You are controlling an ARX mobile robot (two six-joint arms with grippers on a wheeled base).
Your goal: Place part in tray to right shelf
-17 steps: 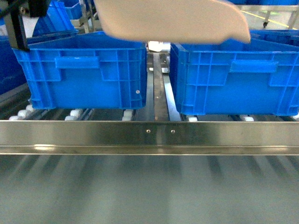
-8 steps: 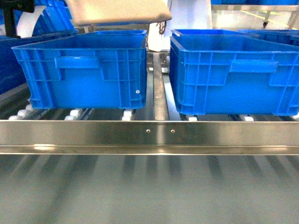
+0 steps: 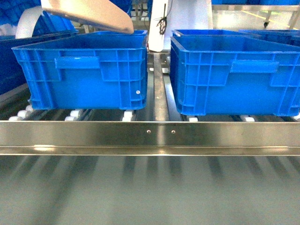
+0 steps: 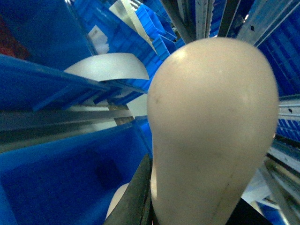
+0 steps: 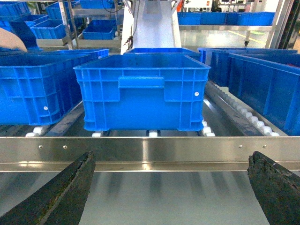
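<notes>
Your head camera looks level and forward at the right shelf (image 3: 159, 136), its front rail close across the frame and two blue crates (image 3: 84, 70) behind. Your right wrist camera sits lower and nearer that same rail (image 5: 150, 152), facing the same crates. Your left wrist camera points about level, rolled to one side, pressed close against the tray (image 4: 211, 136).

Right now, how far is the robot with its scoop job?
Done: the pale beige plastic scoop tray is up above the left blue plastic crate. In hand: the left pincer grips it. Left: no part is visible, so delivery is unconfirmed; the right pincer hangs open before the shiny steel shelf rail.
</notes>
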